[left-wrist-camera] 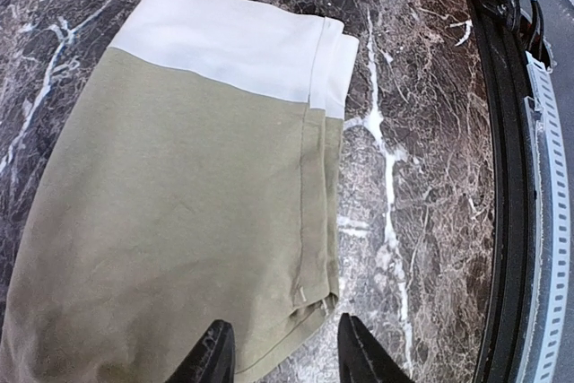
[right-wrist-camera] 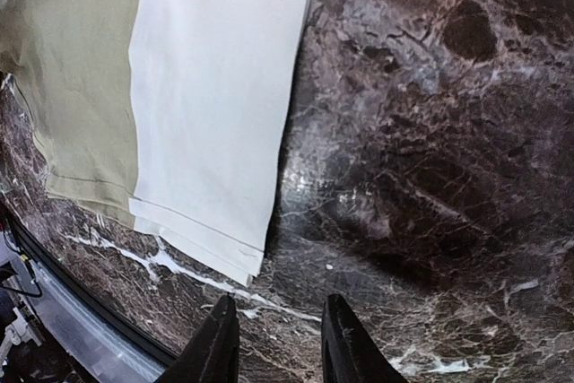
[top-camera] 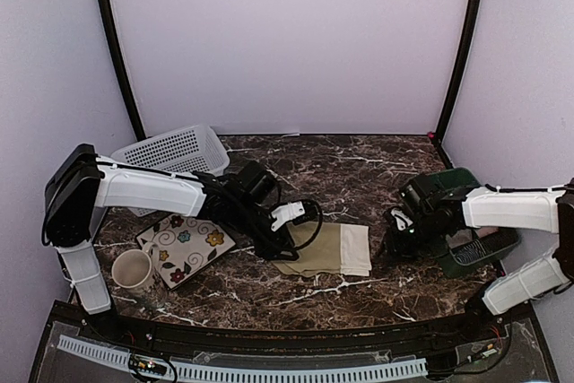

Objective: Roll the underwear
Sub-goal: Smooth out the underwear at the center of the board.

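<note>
The olive-khaki underwear (top-camera: 316, 248) lies folded flat in the middle of the marble table, its cream waistband (top-camera: 356, 248) at the right end. In the left wrist view the underwear (left-wrist-camera: 179, 221) fills the left side, and my left gripper (left-wrist-camera: 282, 356) stands open over its near corner, gripping nothing. My left gripper (top-camera: 278, 248) is at the cloth's left end. In the right wrist view the waistband (right-wrist-camera: 215, 87) ends just ahead of my right gripper (right-wrist-camera: 273, 347), open over bare marble. My right gripper (top-camera: 395, 238) is to the right of the cloth.
A white mesh basket (top-camera: 175, 150) sits at the back left. A flower-patterned square plate (top-camera: 184, 248) and a cream mug (top-camera: 133, 268) are at the front left. A dark green bin (top-camera: 480, 244) stands at the right, under the right arm.
</note>
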Robot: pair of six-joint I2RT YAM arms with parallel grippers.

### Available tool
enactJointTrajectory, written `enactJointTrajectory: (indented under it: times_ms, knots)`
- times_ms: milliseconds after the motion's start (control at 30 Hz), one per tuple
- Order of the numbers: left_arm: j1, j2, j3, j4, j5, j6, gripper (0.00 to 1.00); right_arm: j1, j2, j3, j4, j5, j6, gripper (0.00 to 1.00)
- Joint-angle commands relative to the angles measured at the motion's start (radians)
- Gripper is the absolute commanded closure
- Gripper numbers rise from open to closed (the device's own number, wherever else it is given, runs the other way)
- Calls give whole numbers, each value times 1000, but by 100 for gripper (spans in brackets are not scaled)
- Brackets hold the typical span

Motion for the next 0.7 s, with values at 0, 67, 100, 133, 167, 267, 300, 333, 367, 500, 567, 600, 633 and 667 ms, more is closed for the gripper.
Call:
enactJointTrajectory:
  times_ms: [0, 67, 100, 133, 167, 267, 300, 333, 367, 500, 567, 600, 633, 667]
  knots:
    - [-23, 31, 56, -26, 19, 30, 58, -6, -32, -62, 131, -43, 132, 68]
    - [-30, 39, 61, -27, 18, 36, 57, -6, -37, -94, 180, -59, 165, 69]
    - [-32, 43, 62, -26, 18, 38, 57, -6, -38, -110, 207, -66, 184, 69]
    - [-35, 45, 62, -26, 18, 39, 58, -7, -37, -124, 234, -74, 203, 69]
    - [-39, 50, 63, -25, 18, 42, 57, -6, -36, -141, 261, -81, 221, 70]
    - [-50, 64, 75, -39, 10, 53, 58, -3, -29, -177, 325, -90, 261, 71]
    - [-53, 68, 78, -42, 11, 56, 58, -3, -26, -183, 334, -90, 267, 72]
    - [-56, 71, 79, -41, 13, 56, 59, -3, -19, -184, 344, -92, 269, 72]
    - [-59, 75, 79, -40, 15, 53, 58, -3, -8, -185, 352, -92, 269, 72]
    - [-68, 99, 83, -44, 15, 46, 59, 5, 35, -175, 390, -95, 273, 72]
    - [-71, 107, 85, -44, 11, 43, 59, 9, 49, -171, 400, -92, 278, 72]
    - [-72, 110, 86, -44, 10, 41, 59, 11, 57, -171, 405, -91, 282, 72]
    - [-73, 111, 86, -44, 9, 39, 58, 12, 62, -172, 408, -89, 284, 73]
    - [-74, 112, 87, -45, 8, 38, 59, 13, 66, -176, 414, -90, 287, 73]
